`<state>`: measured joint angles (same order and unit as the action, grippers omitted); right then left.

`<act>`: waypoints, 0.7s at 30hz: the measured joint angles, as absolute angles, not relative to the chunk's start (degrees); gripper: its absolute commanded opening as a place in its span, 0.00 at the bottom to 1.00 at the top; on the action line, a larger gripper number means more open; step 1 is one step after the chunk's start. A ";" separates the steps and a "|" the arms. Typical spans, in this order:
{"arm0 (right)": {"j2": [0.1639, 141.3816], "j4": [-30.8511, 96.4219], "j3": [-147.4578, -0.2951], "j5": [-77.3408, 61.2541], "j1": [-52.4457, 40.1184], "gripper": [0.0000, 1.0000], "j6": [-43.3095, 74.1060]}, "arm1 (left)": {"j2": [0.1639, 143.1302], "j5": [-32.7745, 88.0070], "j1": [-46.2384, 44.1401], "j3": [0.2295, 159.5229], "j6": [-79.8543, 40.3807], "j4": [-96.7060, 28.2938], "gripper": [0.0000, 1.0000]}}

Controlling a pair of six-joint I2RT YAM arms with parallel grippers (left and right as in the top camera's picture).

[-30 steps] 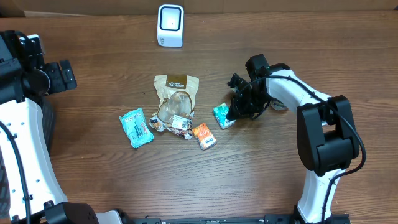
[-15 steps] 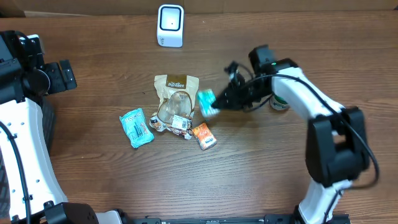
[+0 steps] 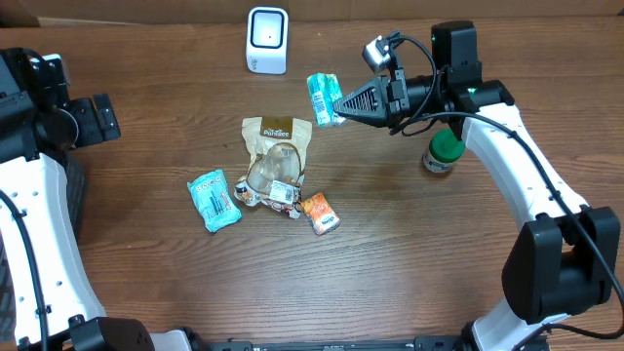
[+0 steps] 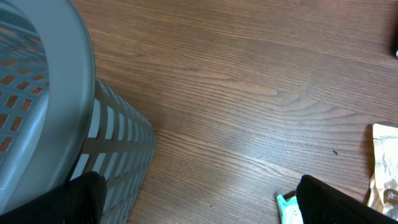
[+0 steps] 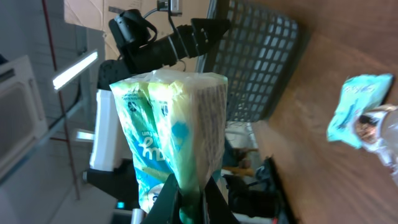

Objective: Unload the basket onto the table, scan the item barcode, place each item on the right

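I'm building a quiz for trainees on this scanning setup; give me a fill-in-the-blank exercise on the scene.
The gripper shut on the packet is the ____ one.
The left gripper is ____.
The bottle has a ____ cap.
Missing words: right; open; green.

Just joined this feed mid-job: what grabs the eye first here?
The right gripper holds a teal snack pack aloft, right of the white scanner at the far edge of the table. Mid-table, small packets lie beside a tan pouch; a green-capped bottle stands by the right arm.
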<state>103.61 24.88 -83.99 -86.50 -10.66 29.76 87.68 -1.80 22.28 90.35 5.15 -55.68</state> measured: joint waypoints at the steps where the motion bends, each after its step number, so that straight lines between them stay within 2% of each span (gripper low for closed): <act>1: 103.61 24.86 -83.99 -86.80 -10.66 0.04 30.57 | 87.68 -1.78 22.28 90.35 5.15 -55.66 1.00; 7: 103.61 26.52 -84.03 -80.18 -10.81 0.04 30.74 | 87.68 -1.80 22.28 90.35 5.15 -55.66 1.00; 17: 103.72 42.00 -85.03 -38.63 -17.91 0.04 26.65 | 87.68 -1.80 22.28 90.35 5.15 -55.66 1.00; 21: 105.80 50.26 -94.13 -24.34 -21.61 0.04 25.96 | 87.68 -1.83 22.28 90.35 5.15 -55.64 1.00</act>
<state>105.80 50.26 -94.13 -24.34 -21.61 25.96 87.68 -1.83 22.28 90.35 5.15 -55.64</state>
